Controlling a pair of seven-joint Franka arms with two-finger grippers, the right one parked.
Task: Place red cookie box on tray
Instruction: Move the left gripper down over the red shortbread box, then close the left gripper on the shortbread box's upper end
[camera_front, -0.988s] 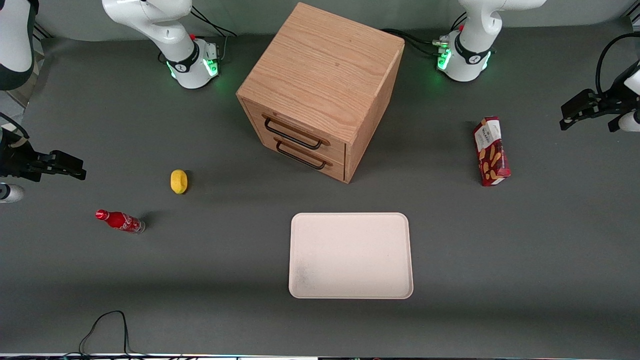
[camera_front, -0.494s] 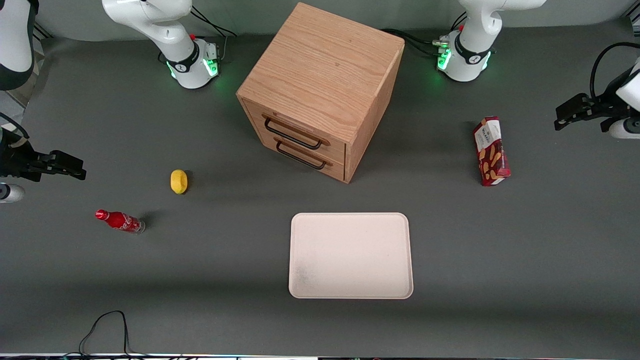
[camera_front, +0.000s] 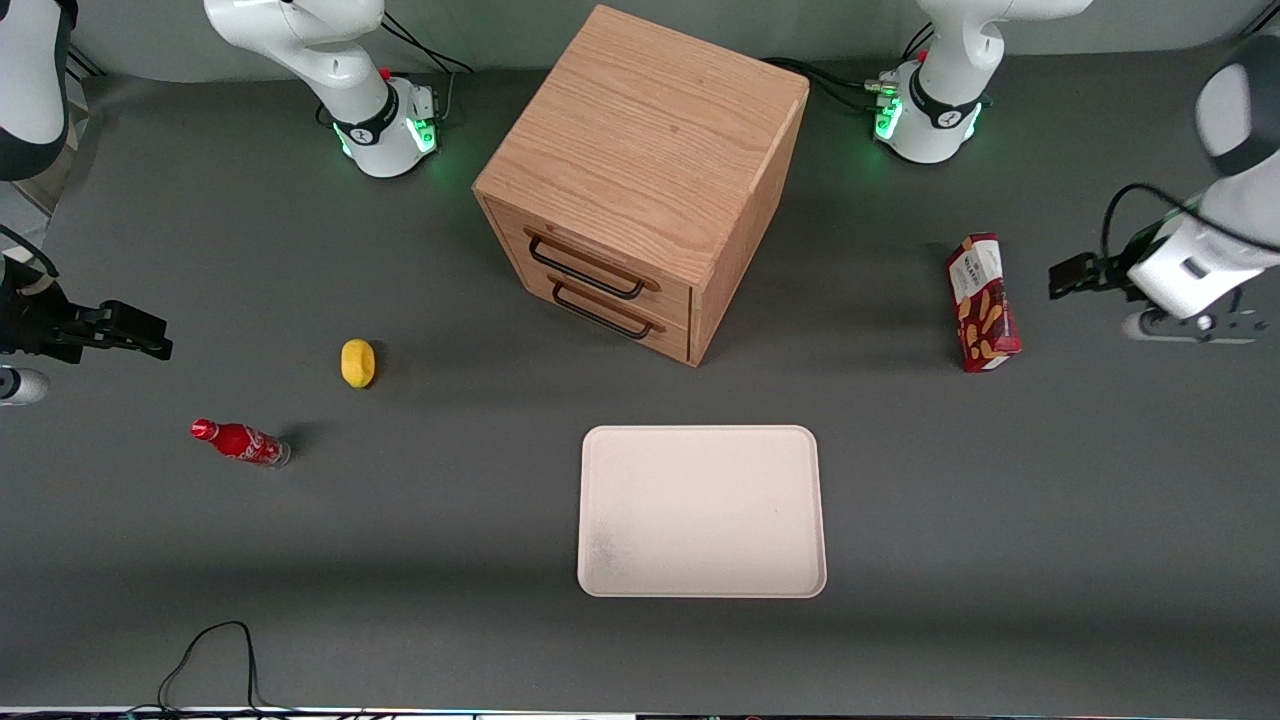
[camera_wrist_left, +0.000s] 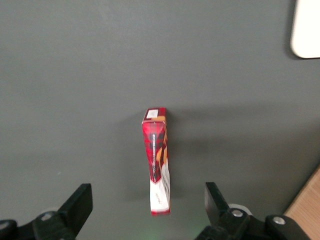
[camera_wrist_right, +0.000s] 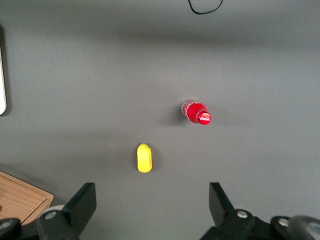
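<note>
The red cookie box (camera_front: 983, 302) lies flat on the grey table, beside the drawer cabinet toward the working arm's end. The cream-white tray (camera_front: 700, 510) sits nearer to the front camera, with nothing on it. My left gripper (camera_front: 1068, 277) hangs above the table just beside the box, on the working arm's side of it. In the left wrist view the box (camera_wrist_left: 158, 160) lies lengthwise below the gripper (camera_wrist_left: 147, 210), whose fingers stand wide open with the box's white end showing between them. A corner of the tray (camera_wrist_left: 306, 27) also shows there.
A wooden two-drawer cabinet (camera_front: 640, 180) stands mid-table, farther from the front camera than the tray; its corner (camera_wrist_left: 306, 210) shows in the left wrist view. A yellow lemon-like object (camera_front: 357, 362) and a small red cola bottle (camera_front: 240, 442) lie toward the parked arm's end.
The left arm has lowered its gripper beside the cookie box. The box and tray have not moved.
</note>
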